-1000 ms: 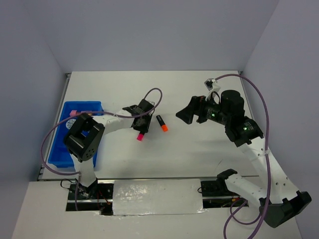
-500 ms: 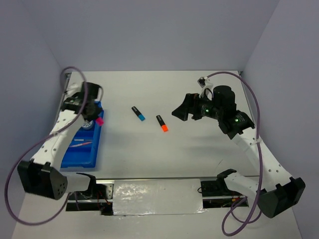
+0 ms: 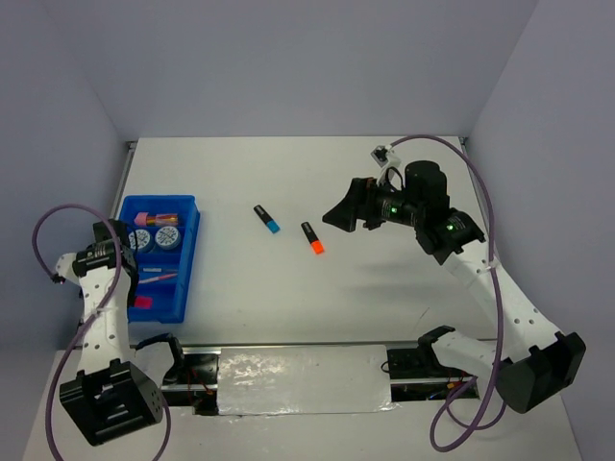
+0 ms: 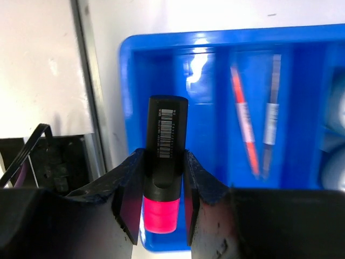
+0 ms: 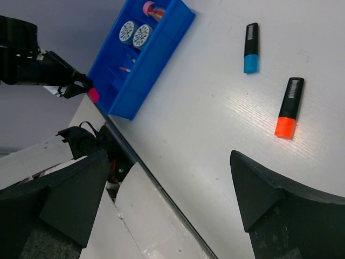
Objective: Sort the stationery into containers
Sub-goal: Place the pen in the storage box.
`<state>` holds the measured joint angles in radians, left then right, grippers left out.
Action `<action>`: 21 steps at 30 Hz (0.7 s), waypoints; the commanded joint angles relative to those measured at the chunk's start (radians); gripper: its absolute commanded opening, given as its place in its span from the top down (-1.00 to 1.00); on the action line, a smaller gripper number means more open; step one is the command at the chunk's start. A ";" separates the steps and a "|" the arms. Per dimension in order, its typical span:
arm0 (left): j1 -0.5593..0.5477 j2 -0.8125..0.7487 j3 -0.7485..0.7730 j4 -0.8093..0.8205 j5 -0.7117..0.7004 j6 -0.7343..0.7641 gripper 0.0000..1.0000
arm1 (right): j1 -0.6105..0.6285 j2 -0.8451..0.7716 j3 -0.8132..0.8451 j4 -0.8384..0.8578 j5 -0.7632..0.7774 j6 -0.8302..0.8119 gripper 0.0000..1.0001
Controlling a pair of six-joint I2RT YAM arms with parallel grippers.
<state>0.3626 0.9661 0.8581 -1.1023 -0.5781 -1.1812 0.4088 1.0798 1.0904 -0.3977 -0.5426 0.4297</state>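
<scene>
White desk carries a blue tray at its left edge, right gripper hangs right of centre with jaws spread, left gripper jaws pinch a pink highlighter above the tray's near end, blue highlighter and orange highlighter lie mid-desk.

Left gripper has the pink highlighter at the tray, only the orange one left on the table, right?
No: the top view shows two on the table, the orange highlighter and the blue highlighter. The left gripper does hold the pink highlighter at the tray.

tray: glossy plastic | highlighter: matt plastic | table: smooth, matt
</scene>
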 commanded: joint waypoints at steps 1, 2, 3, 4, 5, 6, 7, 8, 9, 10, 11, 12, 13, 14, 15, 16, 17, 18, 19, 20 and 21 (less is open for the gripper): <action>0.029 -0.012 -0.043 0.079 0.030 0.017 0.95 | 0.028 -0.004 0.058 0.040 -0.026 -0.003 -0.99; 0.030 -0.009 -0.050 0.094 0.041 0.015 0.92 | 0.031 -0.004 0.060 0.039 -0.025 -0.008 -0.99; 0.029 -0.007 -0.057 0.110 0.052 0.014 0.84 | 0.036 -0.003 0.060 0.036 -0.023 -0.011 -0.99; 0.030 -0.006 -0.063 0.130 0.063 0.000 0.77 | 0.048 -0.003 0.063 0.033 -0.023 -0.012 -0.99; 0.029 -0.009 -0.080 0.149 0.090 0.003 0.73 | 0.051 0.002 0.063 0.031 -0.022 -0.014 -0.99; 0.029 -0.010 -0.088 0.163 0.099 0.000 0.68 | 0.056 0.003 0.065 0.031 -0.025 -0.016 -0.99; 0.029 -0.010 -0.094 0.157 0.106 -0.024 0.65 | 0.065 0.006 0.068 0.028 -0.025 -0.017 -0.99; 0.029 -0.013 -0.096 0.154 0.109 -0.031 0.49 | 0.068 0.009 0.071 0.026 -0.022 -0.020 -0.99; 0.029 -0.015 -0.100 0.160 0.113 -0.029 0.38 | 0.077 0.015 0.075 0.025 -0.020 -0.023 -0.99; 0.029 -0.020 -0.102 0.159 0.116 -0.026 0.25 | 0.079 0.019 0.077 0.025 -0.022 -0.023 -0.99; 0.030 -0.023 -0.102 0.154 0.110 -0.026 0.08 | 0.081 0.025 0.081 0.023 -0.020 -0.025 -0.99; 0.029 -0.033 -0.099 0.147 0.104 -0.029 -0.24 | 0.082 0.029 0.086 0.020 -0.022 -0.026 -0.99; 0.029 -0.038 -0.094 0.134 0.100 -0.026 -0.38 | 0.090 0.037 0.092 0.020 -0.020 -0.029 -0.99; 0.030 -0.046 -0.088 0.127 0.089 -0.024 -0.49 | 0.088 0.043 0.095 0.020 -0.020 -0.028 -0.99; 0.029 -0.055 -0.073 0.116 0.086 -0.026 -0.68 | 0.088 0.054 0.101 0.020 -0.017 -0.029 -0.99; 0.029 -0.058 -0.064 0.108 0.084 -0.023 -0.86 | 0.090 0.058 0.104 0.019 -0.014 -0.029 -0.99; 0.030 -0.061 -0.054 0.098 0.083 -0.020 -0.99 | 0.088 0.063 0.108 0.017 -0.013 -0.031 -0.99; 0.029 -0.060 -0.044 0.094 0.092 -0.011 -0.99 | 0.088 0.068 0.111 0.017 -0.011 -0.031 -0.99; 0.030 -0.058 -0.022 0.090 0.102 -0.003 -0.99 | 0.088 0.078 0.115 0.017 -0.011 -0.029 -0.99; 0.030 -0.053 -0.013 0.085 0.113 0.002 -0.99 | 0.087 0.081 0.118 0.016 -0.008 -0.028 -0.99; 0.029 -0.046 0.002 0.088 0.141 0.027 -0.99 | 0.088 0.084 0.121 0.016 -0.007 -0.028 -0.99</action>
<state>0.3859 0.9192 0.7940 -0.9981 -0.4675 -1.1809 0.4892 1.1549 1.1580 -0.4042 -0.5560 0.4198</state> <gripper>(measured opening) 0.993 0.994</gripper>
